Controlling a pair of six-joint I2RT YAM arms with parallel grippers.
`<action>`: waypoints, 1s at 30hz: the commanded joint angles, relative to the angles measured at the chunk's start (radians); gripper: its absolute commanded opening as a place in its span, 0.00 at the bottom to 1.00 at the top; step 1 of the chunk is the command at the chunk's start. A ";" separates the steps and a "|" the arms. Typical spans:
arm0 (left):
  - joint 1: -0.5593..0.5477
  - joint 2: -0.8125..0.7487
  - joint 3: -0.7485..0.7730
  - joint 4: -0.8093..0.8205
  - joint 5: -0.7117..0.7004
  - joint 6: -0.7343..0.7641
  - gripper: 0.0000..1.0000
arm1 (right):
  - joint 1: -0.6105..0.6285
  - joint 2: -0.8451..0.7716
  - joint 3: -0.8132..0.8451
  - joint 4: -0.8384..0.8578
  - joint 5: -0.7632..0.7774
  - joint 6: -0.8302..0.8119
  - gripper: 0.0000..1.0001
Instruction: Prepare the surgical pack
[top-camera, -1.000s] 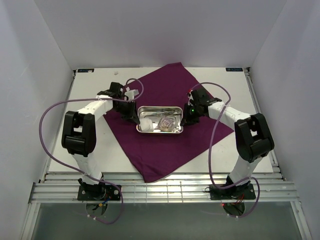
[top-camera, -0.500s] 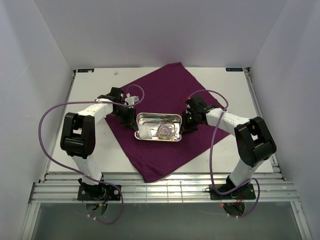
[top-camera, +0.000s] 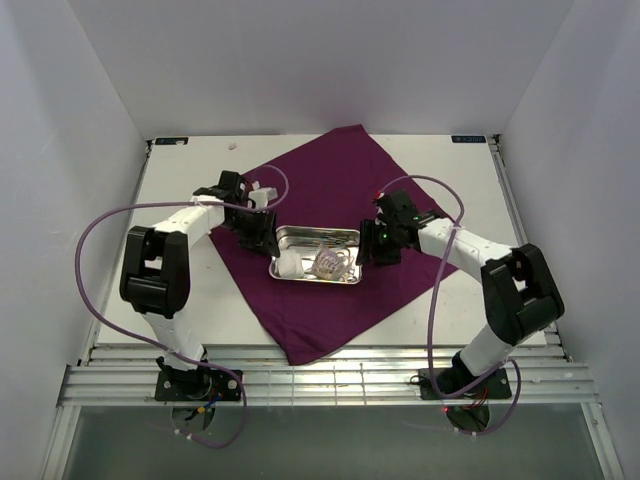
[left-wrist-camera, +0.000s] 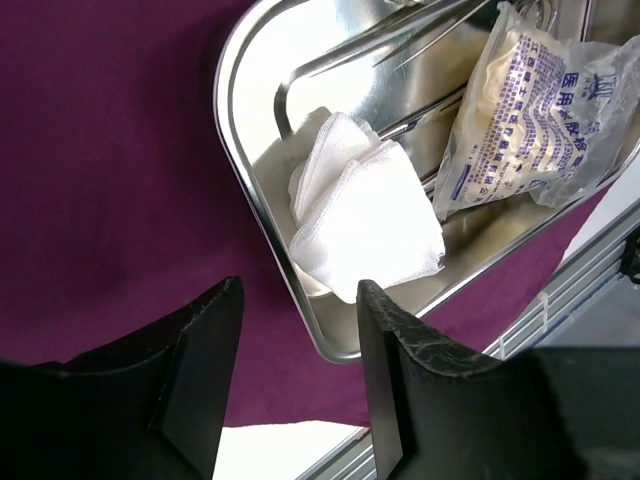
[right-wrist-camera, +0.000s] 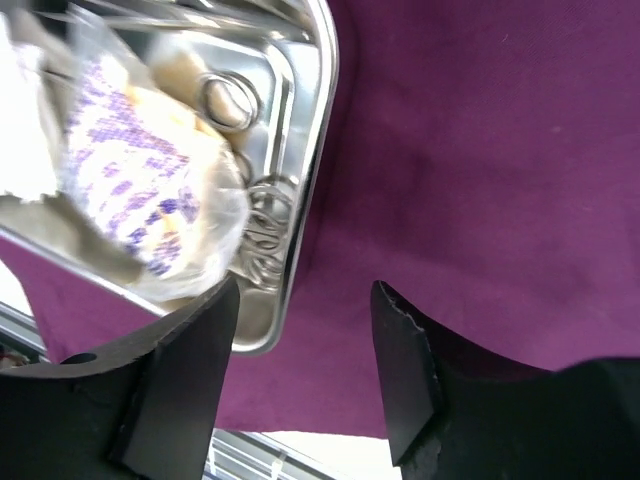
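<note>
While small overhead, gauze (left-wrist-camera: 365, 215) folded, packet (left-wrist-camera: 540, 120) printed

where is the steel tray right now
In the top view, the steel tray sits mid-table on the purple cloth, between the left gripper and right gripper.

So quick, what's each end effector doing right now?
Left end effector: open, holding nothing.
Right end effector: open, holding nothing.
</note>
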 joint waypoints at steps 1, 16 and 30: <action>0.007 -0.078 0.054 0.001 -0.026 0.024 0.60 | -0.026 -0.077 0.006 -0.020 0.047 -0.019 0.62; 0.201 -0.257 0.049 -0.040 -0.125 0.035 0.63 | 0.378 -0.262 0.089 -0.143 0.276 -0.447 0.61; 0.307 -0.423 -0.133 0.006 -0.169 0.062 0.63 | 0.922 0.054 0.155 -0.014 0.300 -0.524 0.67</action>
